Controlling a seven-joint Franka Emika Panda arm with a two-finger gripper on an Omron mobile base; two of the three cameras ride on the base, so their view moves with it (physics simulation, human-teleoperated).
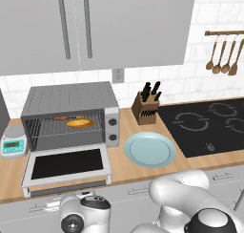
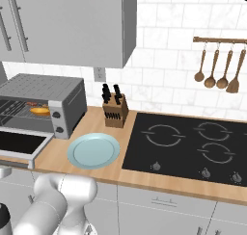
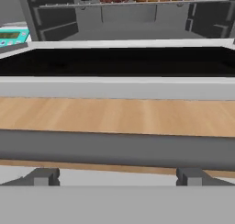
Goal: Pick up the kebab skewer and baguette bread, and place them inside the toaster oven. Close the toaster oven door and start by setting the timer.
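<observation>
With our fingers [image 3: 45, 177] spread wide and holding nothing, we hang low before the toaster oven door's bar handle [image 3: 117, 149]. The toaster oven door [image 1: 67, 164] lies dropped open; the kebab skewer [image 1: 64, 118] and baguette bread [image 1: 80, 123] already rest on the rack inside the toaster oven [image 1: 71, 113]. If we lift off-centre, the handle could slip and the door fall back.
</observation>
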